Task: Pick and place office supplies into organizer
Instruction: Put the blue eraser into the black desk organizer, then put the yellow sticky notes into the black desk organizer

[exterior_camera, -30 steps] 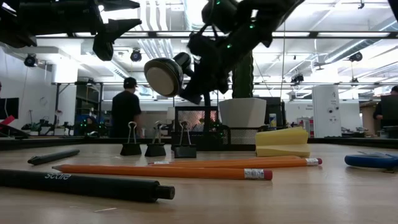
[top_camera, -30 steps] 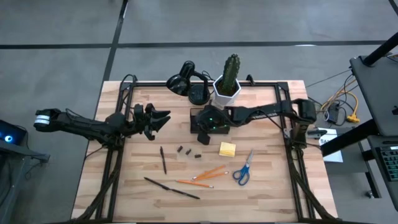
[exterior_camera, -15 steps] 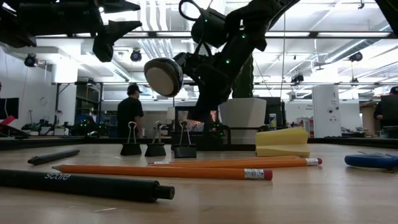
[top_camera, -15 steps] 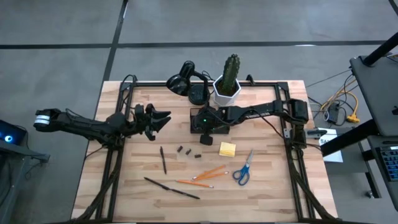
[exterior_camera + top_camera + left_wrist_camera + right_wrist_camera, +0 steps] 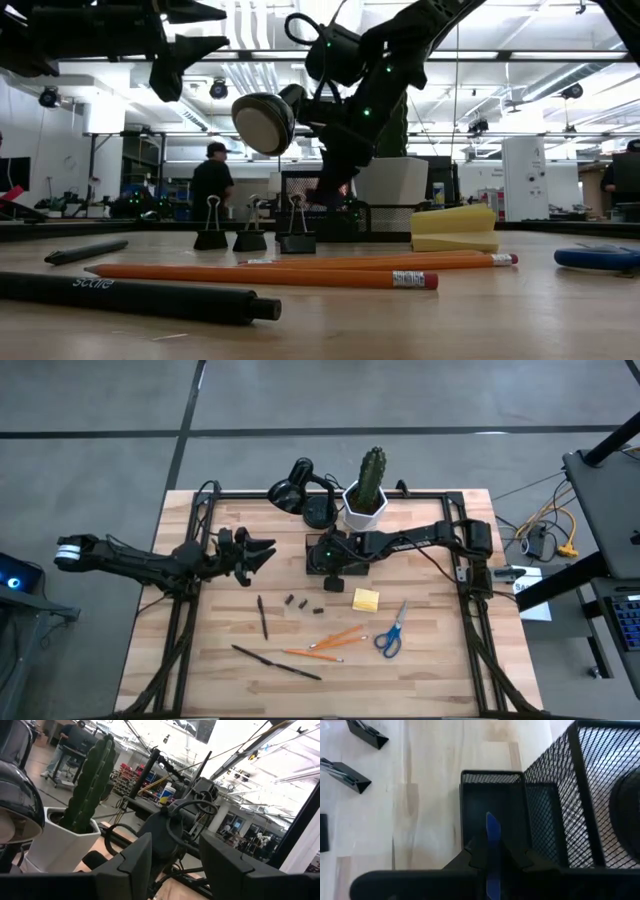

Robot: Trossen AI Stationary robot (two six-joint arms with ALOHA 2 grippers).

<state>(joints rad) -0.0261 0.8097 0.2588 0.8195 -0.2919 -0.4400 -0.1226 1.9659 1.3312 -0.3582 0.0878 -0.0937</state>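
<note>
My right gripper [image 5: 330,557] hangs over the black mesh organizer [image 5: 352,565] and is shut on a thin blue stick [image 5: 492,832]. The stick's free end points into the organizer's small compartment [image 5: 492,772]. My left gripper [image 5: 256,552] is open, held in the air over the table's left part, touching nothing. A yellow sticky pad [image 5: 366,599], blue-handled scissors [image 5: 391,630], orange pencils [image 5: 336,640], two dark pens [image 5: 263,617] and small black binder clips [image 5: 303,603] lie on the wood. My right gripper pinches the thin blue stick [image 5: 492,870] between its two fingers [image 5: 470,856], coming from above and pointing down. The stick runs along the fingers and juts out past their tips over the small compartment. I cannot tell whether its end touches the floor there.
A black desk lamp [image 5: 295,492] and a white pot with a cactus [image 5: 366,500] stand just beyond the organizer at the far edge. A black rail frame [image 5: 200,520] borders the table. People stand in the room behind [image 5: 210,185].
My right gripper has come down closer to the organizer, still shut on the blue stick. The left arm and the things on the table have kept still.
</note>
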